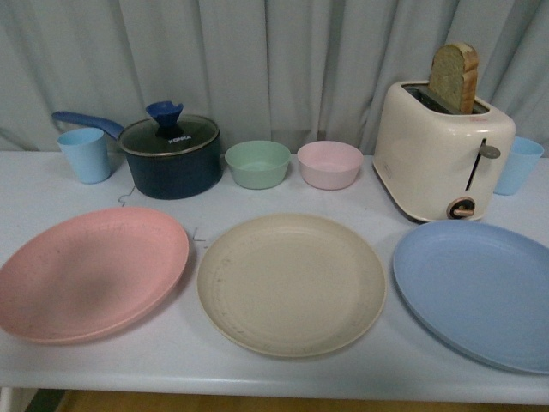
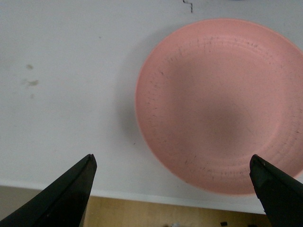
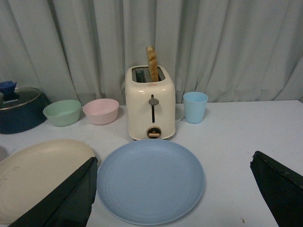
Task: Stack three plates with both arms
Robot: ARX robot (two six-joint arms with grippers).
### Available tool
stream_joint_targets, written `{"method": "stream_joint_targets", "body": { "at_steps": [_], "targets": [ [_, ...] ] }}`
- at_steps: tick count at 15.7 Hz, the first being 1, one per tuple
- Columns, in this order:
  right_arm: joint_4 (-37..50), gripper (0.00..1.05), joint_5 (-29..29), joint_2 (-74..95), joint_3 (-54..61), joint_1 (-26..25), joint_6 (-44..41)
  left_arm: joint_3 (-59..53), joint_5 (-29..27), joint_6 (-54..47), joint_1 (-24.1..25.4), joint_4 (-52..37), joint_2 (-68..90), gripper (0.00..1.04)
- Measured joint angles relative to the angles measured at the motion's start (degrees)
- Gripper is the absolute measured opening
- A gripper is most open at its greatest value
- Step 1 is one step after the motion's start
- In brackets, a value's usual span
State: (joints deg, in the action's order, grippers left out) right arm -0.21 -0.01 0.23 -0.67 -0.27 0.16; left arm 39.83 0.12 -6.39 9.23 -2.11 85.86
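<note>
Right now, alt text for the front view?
Three plates lie side by side, unstacked, on a white table: pink plate left, beige plate middle, blue plate right. Behind them: a blue cup, lidded dark pot, green bowl, pink bowl, toaster holding a bread slice, second blue cup. No arm shows.

The pink plate (image 1: 90,273) carries fine dark speckles along its ringed rim. The beige plate (image 1: 292,283) is faintly speckled and the blue plate (image 1: 480,292) looks plain. The bowls are mint green (image 1: 257,163) and pale pink (image 1: 329,164), the toaster (image 1: 442,163) cream, the cups (image 1: 84,154) (image 1: 517,165) light blue, the pot (image 1: 170,167) navy, the table (image 1: 206,360) whitish, the curtain (image 1: 283,69) grey.
</note>
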Motion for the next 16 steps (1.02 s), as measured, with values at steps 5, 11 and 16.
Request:
{"method": "stream_joint_targets", "body": {
  "at_steps": [5,11,16],
  "targets": [
    [0.0,0.98,0.0,0.0,0.0,0.0,0.0,8.1,1.9,-0.6,2.1,1.2,12.0,0.98],
    [0.0,0.98,0.0,0.0,0.0,0.0,0.0,23.2,4.4,-2.2,4.4,3.8,31.2,0.98],
    [0.0,0.98,0.0,0.0,0.0,0.0,0.0,27.4,6.4,-0.1,5.5,5.3,37.0,0.73]
  ]
}}
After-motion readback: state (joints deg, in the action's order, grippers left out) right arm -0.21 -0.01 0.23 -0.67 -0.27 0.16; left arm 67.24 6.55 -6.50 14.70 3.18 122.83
